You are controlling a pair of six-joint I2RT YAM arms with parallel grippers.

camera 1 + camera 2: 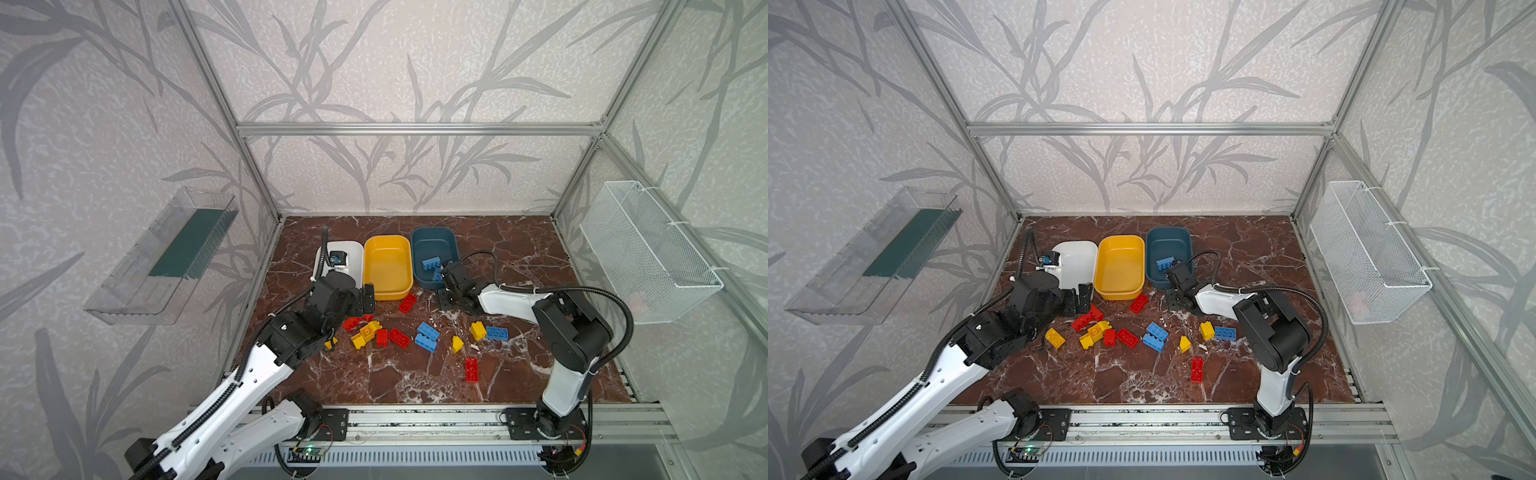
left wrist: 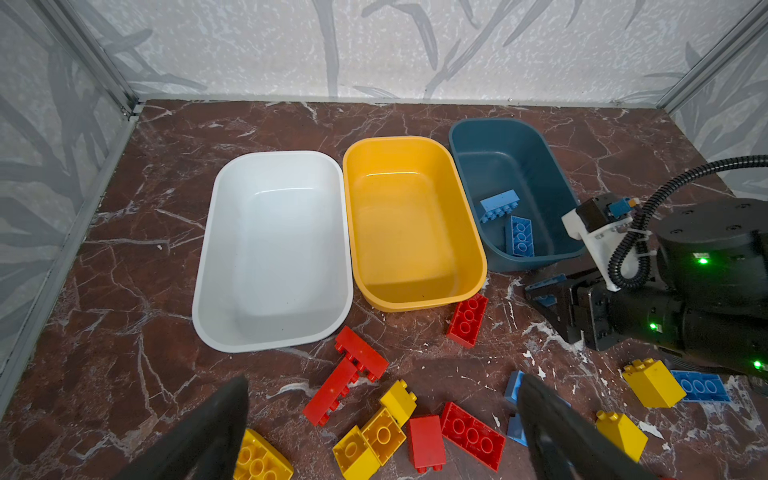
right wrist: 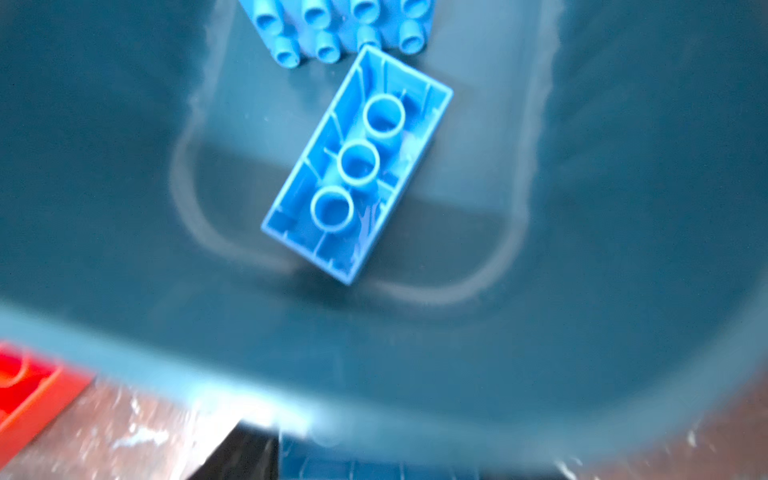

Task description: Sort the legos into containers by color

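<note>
Crowding left claw [image 2: 382, 380]: red, yellow legos [image 2: 382, 434]

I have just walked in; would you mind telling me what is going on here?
Two robot arms are sorting bricks by colour into tubs. The right tool sits low by the near end of the blue tub, apparently gripping a blue brick; two blue bricks already lie inside. The left tool hovers open above the loose bricks on the table. The yellow tub and white tub are empty.
</note>
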